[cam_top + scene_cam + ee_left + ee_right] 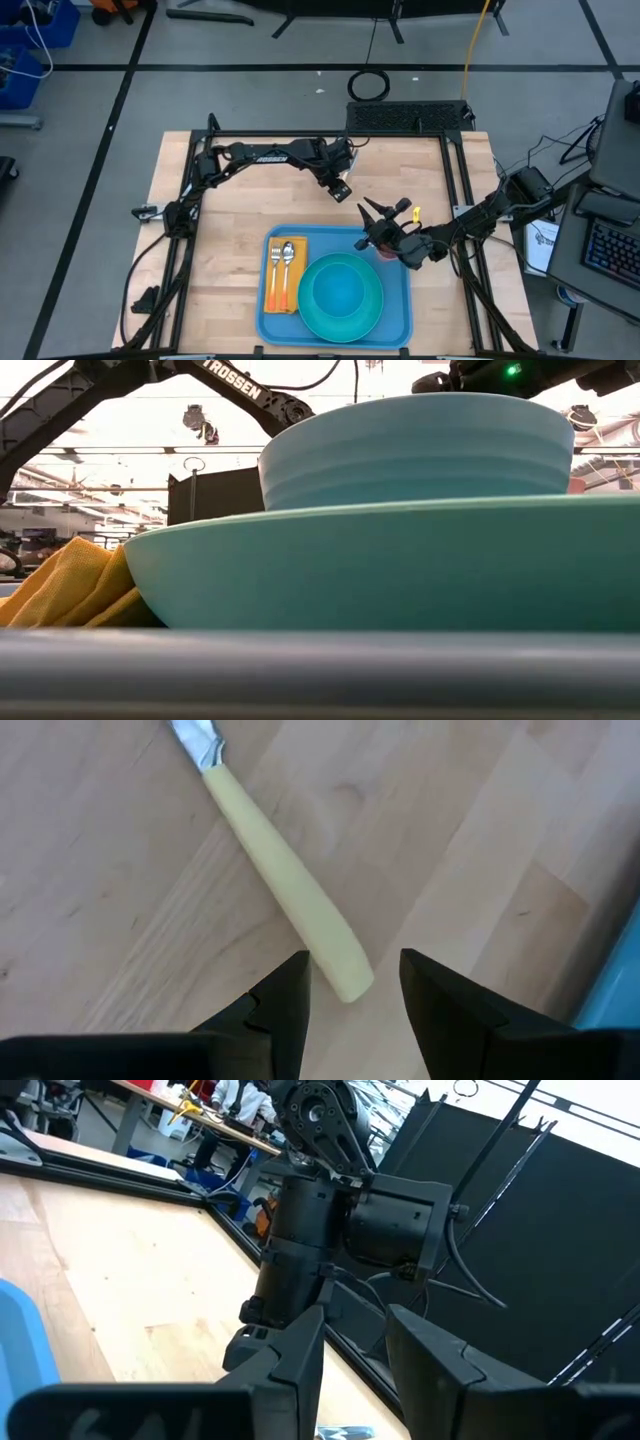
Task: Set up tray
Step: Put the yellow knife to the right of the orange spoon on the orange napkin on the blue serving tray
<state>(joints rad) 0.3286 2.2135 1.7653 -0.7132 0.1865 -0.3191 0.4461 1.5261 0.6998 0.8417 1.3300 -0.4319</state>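
A knife [285,880] with a cream handle lies flat on the wooden table, just off the far edge of the blue tray [400,325]. My left gripper [350,965] [340,192] points steeply down over it, open. Its fingertips stand on either side of the handle's free end [352,982], with a gap showing on each side. On the tray sit a turquoise plate [372,318] with a bowl [420,450] on it, and an orange napkin [283,300] carrying a fork and a spoon. My right gripper [378,210] [355,1320] hovers level over the tray's far right corner, open and empty.
A small red thing [386,248] shows at the tray's far right corner, under my right arm. A black frame [450,170] runs around the table. Bare wood [230,200] lies left of the knife and beyond the tray. The left arm [310,1230] stands close in front of my right gripper.
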